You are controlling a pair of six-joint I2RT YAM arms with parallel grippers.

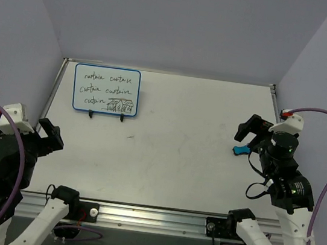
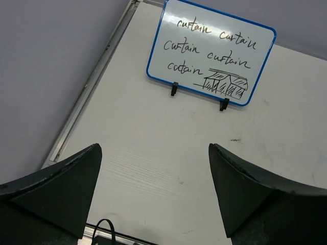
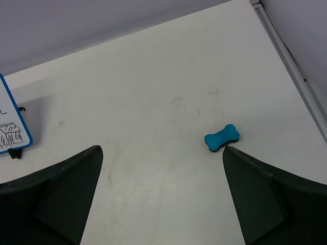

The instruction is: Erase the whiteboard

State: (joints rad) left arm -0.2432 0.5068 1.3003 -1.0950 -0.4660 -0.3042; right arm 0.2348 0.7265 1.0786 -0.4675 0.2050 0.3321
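The whiteboard (image 1: pixel 106 89) stands on two black clip feet at the far left of the table, blue-framed, with black handwriting and a small house sketch. It also shows in the left wrist view (image 2: pixel 211 52), and its corner shows in the right wrist view (image 3: pixel 11 126). A small blue bone-shaped eraser (image 1: pixel 241 150) lies at the right, just beside my right gripper (image 1: pixel 251 130); in the right wrist view the eraser (image 3: pixel 222 138) lies just beyond the right fingertip. My right gripper (image 3: pixel 162 149) is open and empty. My left gripper (image 1: pixel 51 134) is open and empty at the near left, well short of the board.
The white table (image 1: pixel 185 138) has metal rails along its left (image 1: pixel 52 92) and right (image 1: pixel 275 97) edges and purple walls around it. A small dark mark (image 1: pixel 130 136) lies on the table below the board.
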